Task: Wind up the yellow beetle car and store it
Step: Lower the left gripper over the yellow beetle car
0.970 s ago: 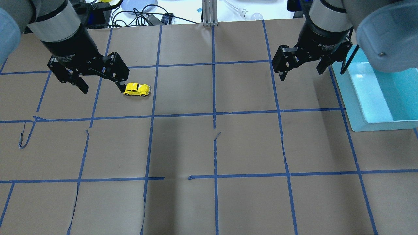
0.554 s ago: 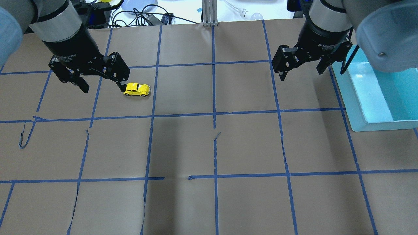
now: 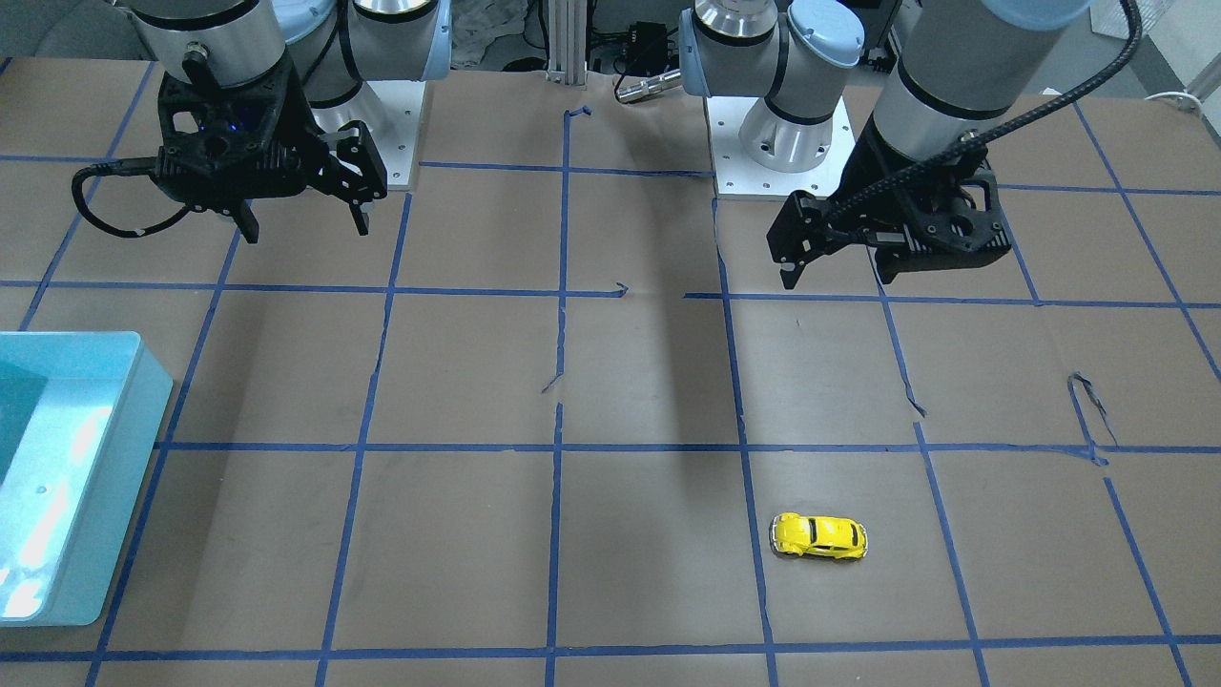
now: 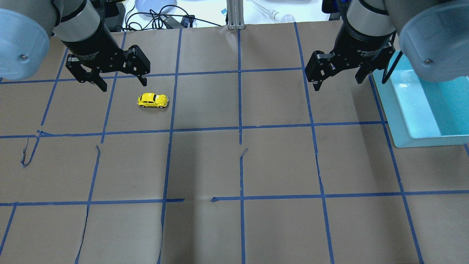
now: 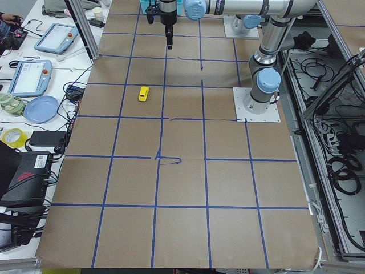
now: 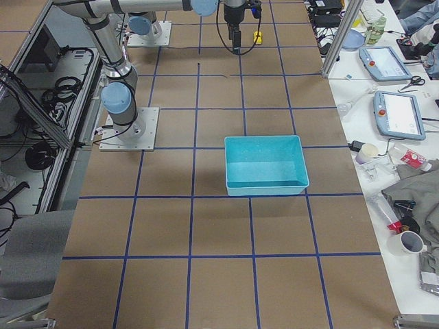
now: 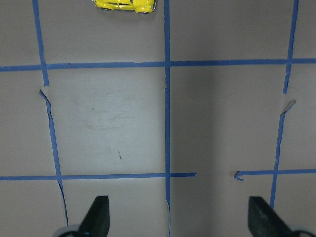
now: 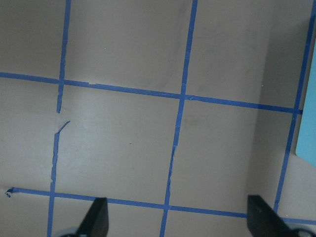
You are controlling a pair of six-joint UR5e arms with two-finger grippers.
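Note:
The yellow beetle car [image 4: 153, 101] stands on its wheels on the brown paper, left of the middle; it also shows in the front view [image 3: 819, 537] and at the top edge of the left wrist view [image 7: 126, 5]. My left gripper [image 4: 124, 81] is open and empty, raised above the table, on the near side of the car, apart from it. Its fingertips [image 7: 98, 215] frame bare paper. My right gripper [image 4: 337, 83] is open and empty, far to the right, beside the light blue bin [image 4: 401, 123].
The light blue bin [image 3: 129, 448] lies at the table's right side and looks empty [image 6: 266, 186]. Blue tape lines grid the paper, with some torn slits. Cables, tablets and other gear lie beyond the far table edge [image 4: 161, 18].
My left gripper has moved forward, towards the car. The car has stayed in place. The right arm has not moved.

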